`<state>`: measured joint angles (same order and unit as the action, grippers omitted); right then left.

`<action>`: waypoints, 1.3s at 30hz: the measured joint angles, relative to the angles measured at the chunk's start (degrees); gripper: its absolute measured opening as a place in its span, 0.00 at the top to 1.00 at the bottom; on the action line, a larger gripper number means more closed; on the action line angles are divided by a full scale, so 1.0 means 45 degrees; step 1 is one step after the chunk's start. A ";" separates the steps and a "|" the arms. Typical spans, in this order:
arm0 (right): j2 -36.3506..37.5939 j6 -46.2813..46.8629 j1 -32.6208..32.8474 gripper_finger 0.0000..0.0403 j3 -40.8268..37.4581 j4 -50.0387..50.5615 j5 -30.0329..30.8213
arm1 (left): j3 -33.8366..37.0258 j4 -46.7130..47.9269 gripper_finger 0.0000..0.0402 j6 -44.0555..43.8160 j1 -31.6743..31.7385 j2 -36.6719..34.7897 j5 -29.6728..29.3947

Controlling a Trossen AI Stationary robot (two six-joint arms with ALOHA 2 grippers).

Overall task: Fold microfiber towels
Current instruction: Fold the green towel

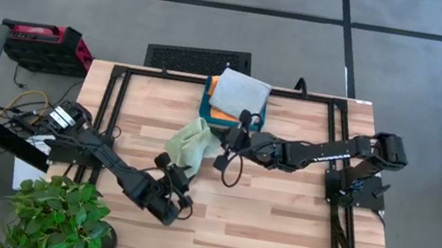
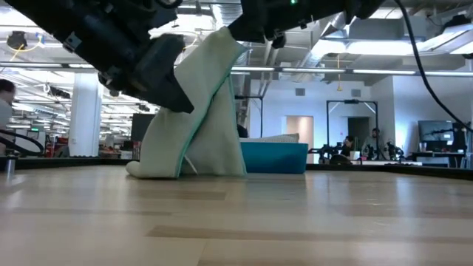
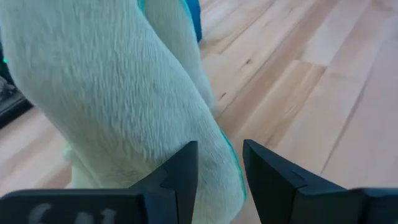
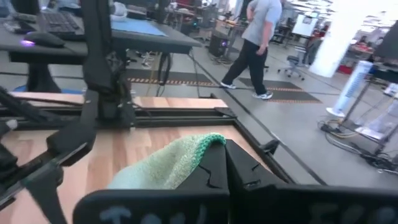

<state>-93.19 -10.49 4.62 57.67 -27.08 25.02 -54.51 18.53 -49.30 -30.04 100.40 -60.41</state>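
Right tool point(image 4: 225, 163) pinches the green towel's point(image 1: 192, 140) corner aloft; left tool point(image 3: 219, 177) spread beside it.

floor: grey, dark lines point(image 1: 344, 23) | counter point(image 1: 274, 239): light wood planks, black frame | plant point(image 1: 60, 214) at near left corner | red-black case point(image 1: 43, 42) on floor | desk point(image 4: 124, 31) with keyboard, mouse | person walking point(image 4: 255, 43) | white column point(image 2: 85, 114) | ceiling strip lights point(image 2: 414, 72)

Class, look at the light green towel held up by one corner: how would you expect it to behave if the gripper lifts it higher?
The light green towel is probably floppy: it drapes from the right gripper pinching its corner, its lower end slumped on the table. It likely weighs little, since one small pinch holds it. Its fuzzy pile suggests it won't slip easily.
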 joint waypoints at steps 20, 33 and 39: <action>-0.0005 -0.0339 -0.0039 0.99 0.0005 -0.0467 0.0227 | 0.0643 -0.3176 0.71 0.0785 0.0410 0.1297 0.3938; -0.0005 -0.0339 -0.0092 0.99 0.0005 -0.0461 0.0227 | 0.0639 -0.3788 0.55 0.5414 0.0897 0.1321 0.3989; -0.0005 -0.0334 -0.0155 0.99 0.0005 -0.0462 0.0227 | 0.0634 -0.4451 0.55 0.8020 0.1393 0.1501 0.4145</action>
<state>-93.21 -11.99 3.92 57.69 -29.16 26.04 -51.66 -1.50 -13.21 -23.77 107.15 -41.75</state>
